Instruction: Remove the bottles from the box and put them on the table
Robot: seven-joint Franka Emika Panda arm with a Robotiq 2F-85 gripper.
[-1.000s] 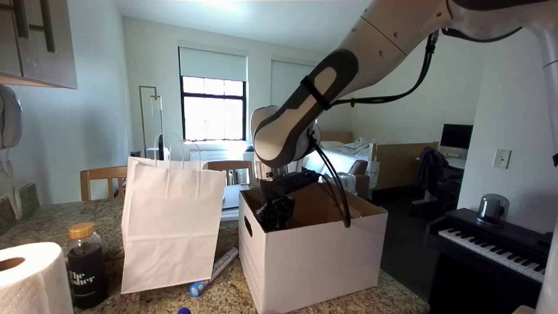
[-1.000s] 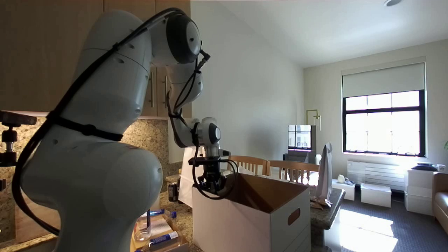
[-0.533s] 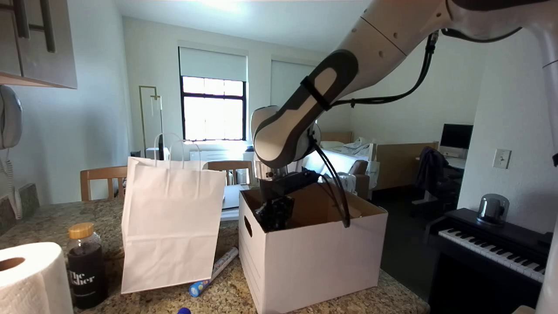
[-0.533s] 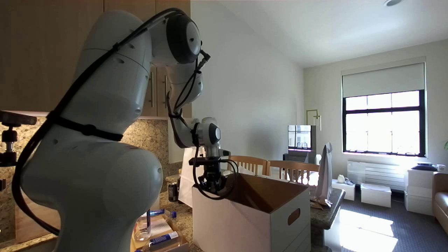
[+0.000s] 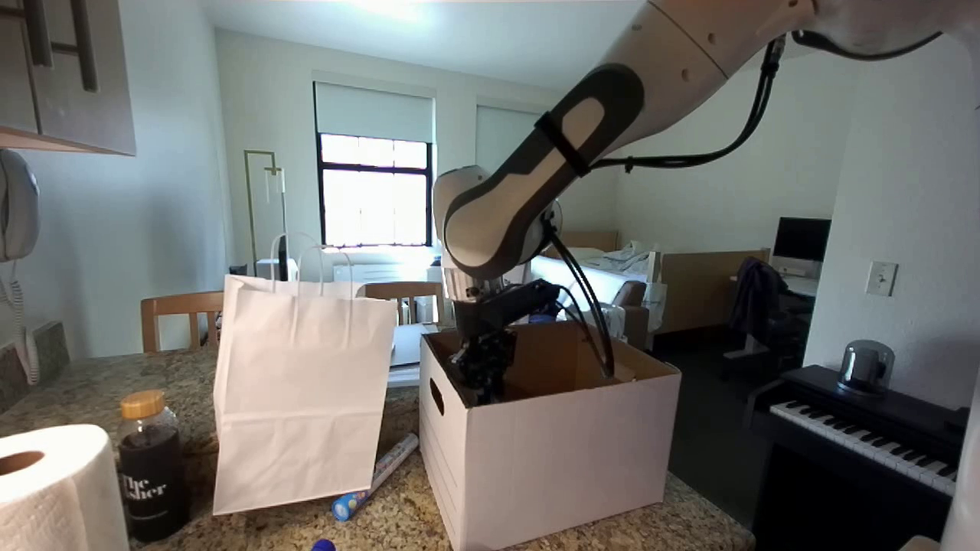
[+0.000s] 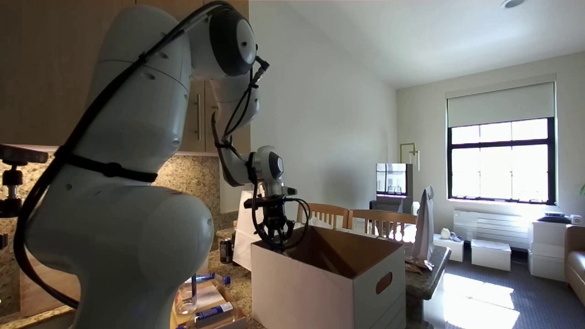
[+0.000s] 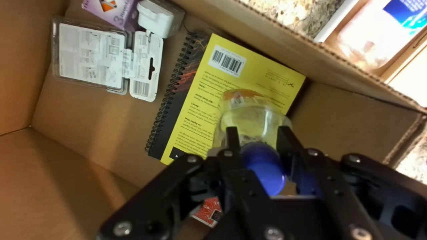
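Observation:
The white box [image 5: 566, 459] stands open on the speckled table [image 5: 398, 528]; it also shows in an exterior view [image 6: 301, 292]. My gripper [image 5: 484, 383] is at its near-left corner, fingers down inside the rim, and it shows in an exterior view [image 6: 279, 240]. In the wrist view, my gripper [image 7: 258, 130] is shut on a clear bottle [image 7: 253, 116] at its blue cap [image 7: 267, 173]. The bottle is tilted, reddish at its far end, over a yellow book. Other bottles with blue labels [image 6: 214, 312] lie in a cardboard tray beside the box.
Inside the box lie a yellow spiral book [image 7: 200, 110], a blister pack [image 7: 93, 55], a white charger [image 7: 160, 18] and a red item [image 7: 208, 210]. Beside the box stand a white paper bag [image 5: 306, 398], a printed tube [image 5: 375, 478], a dark jar [image 5: 151, 474] and a paper roll [image 5: 61, 490].
Over the last half second the arm and gripper have risen slightly at the box's corner. Between the two earlier moments nothing visibly moved. The box has stayed in place.

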